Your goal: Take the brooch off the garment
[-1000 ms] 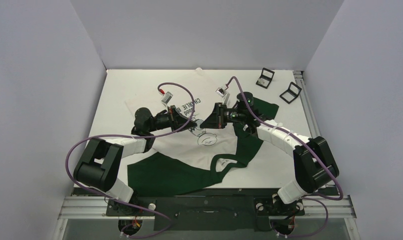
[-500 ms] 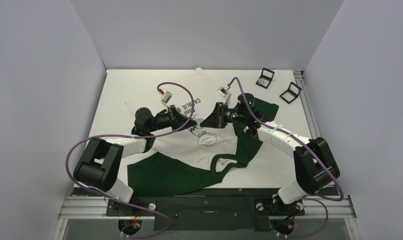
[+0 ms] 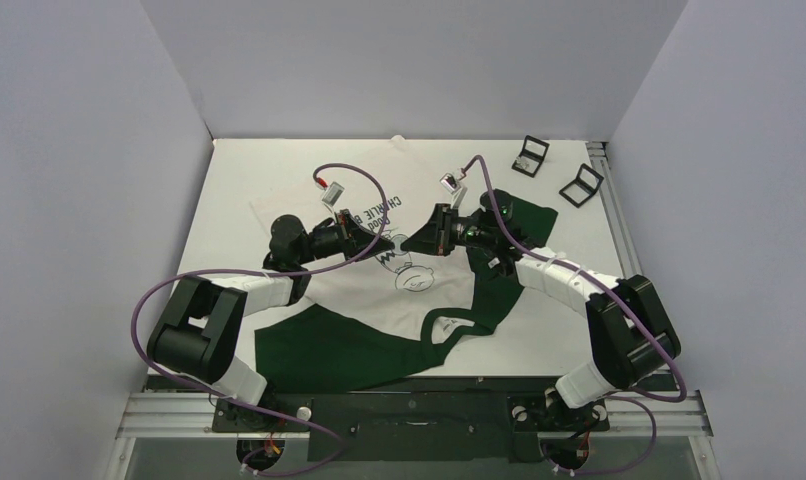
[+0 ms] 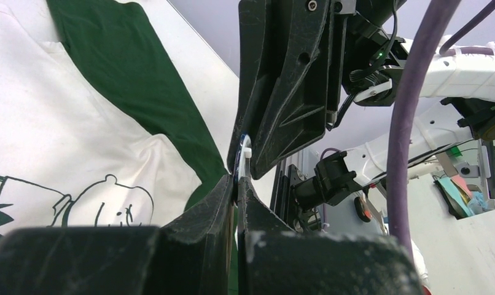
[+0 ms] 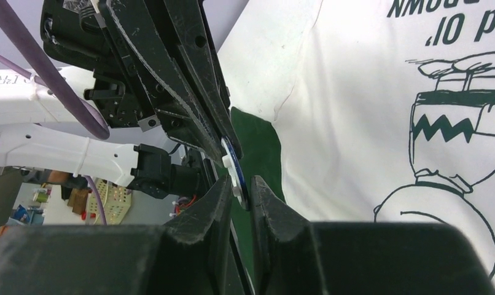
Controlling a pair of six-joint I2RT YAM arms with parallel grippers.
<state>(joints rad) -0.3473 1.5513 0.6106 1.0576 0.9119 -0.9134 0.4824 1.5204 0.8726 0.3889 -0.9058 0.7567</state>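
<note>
Overhead, a white T-shirt with dark green sleeves (image 3: pixel 364 295) lies rumpled across the white table (image 3: pixel 244 170), its cartoon face showing. Both arms stretch over the print and meet tip to tip. The left gripper (image 4: pixel 236 184) is pressed together on one edge of a small round brooch (image 4: pixel 241 158), blue-rimmed and seen edge-on. The right gripper (image 5: pixel 239 184) stands slightly open around the same disc on the opposite side. The brooch is up in the air, clear of the cloth. At the table's far right sit a far black stand (image 3: pixel 530 154) and a near black stand (image 3: pixel 581 185).
</note>
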